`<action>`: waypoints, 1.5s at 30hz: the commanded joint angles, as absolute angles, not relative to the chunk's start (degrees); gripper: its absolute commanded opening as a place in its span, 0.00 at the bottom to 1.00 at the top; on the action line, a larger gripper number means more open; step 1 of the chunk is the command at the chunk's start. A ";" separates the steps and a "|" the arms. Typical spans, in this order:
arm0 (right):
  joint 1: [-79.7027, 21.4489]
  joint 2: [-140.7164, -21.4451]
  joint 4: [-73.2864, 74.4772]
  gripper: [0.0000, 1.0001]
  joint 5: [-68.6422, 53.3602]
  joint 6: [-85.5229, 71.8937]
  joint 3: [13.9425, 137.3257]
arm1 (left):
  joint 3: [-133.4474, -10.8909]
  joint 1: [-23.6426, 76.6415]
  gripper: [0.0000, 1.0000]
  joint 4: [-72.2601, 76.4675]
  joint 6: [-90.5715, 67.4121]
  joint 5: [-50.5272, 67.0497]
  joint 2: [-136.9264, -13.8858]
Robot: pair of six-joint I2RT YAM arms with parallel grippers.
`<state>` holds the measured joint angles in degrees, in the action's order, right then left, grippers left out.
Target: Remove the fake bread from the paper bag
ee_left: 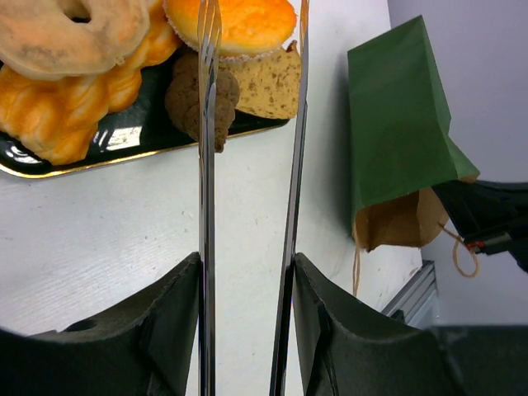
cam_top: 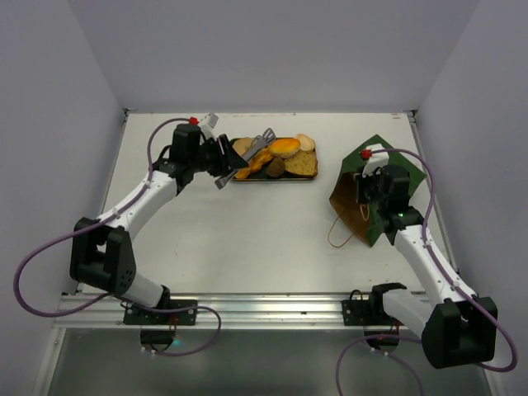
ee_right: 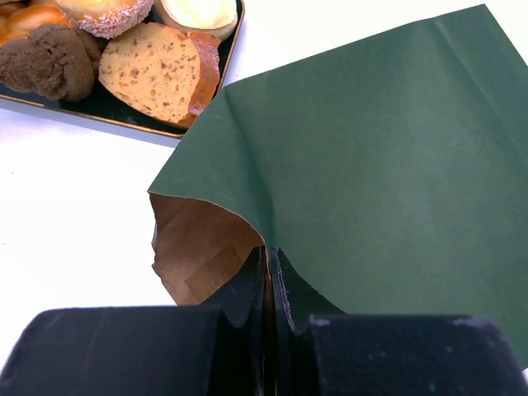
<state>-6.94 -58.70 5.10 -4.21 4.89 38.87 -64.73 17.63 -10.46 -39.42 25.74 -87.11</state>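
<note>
The fake bread [cam_top: 280,157] lies piled on a flat dark tray [cam_top: 272,179]: a braided loaf [ee_left: 58,107], a round bun [ee_left: 66,29], a golden roll [ee_left: 239,21], a toast slice [ee_left: 260,82] and a small dark piece [ee_left: 194,99]. My left gripper [cam_top: 216,162], part open, holds metal tongs [ee_left: 206,165], whose tips reach over the tray with their arms apart. The paper bag [cam_top: 375,177] lies tilted at the right, its mouth facing left. My right gripper [ee_right: 271,266] is shut on the bag's rim [ee_right: 247,223]. The brown inside [ee_right: 198,247] shows no bread.
The bag's twine handle [cam_top: 337,235] trails on the table in front of it. The table's right edge runs close behind the bag. The metal rail [cam_top: 264,309] with the arm bases lies along the near edge. White walls stand on three sides.
</note>
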 commanded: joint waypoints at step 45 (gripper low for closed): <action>-1.49 -54.93 26.97 0.00 -35.06 25.92 53.51 | -18.56 50.54 0.69 -0.53 -30.76 -20.04 -57.93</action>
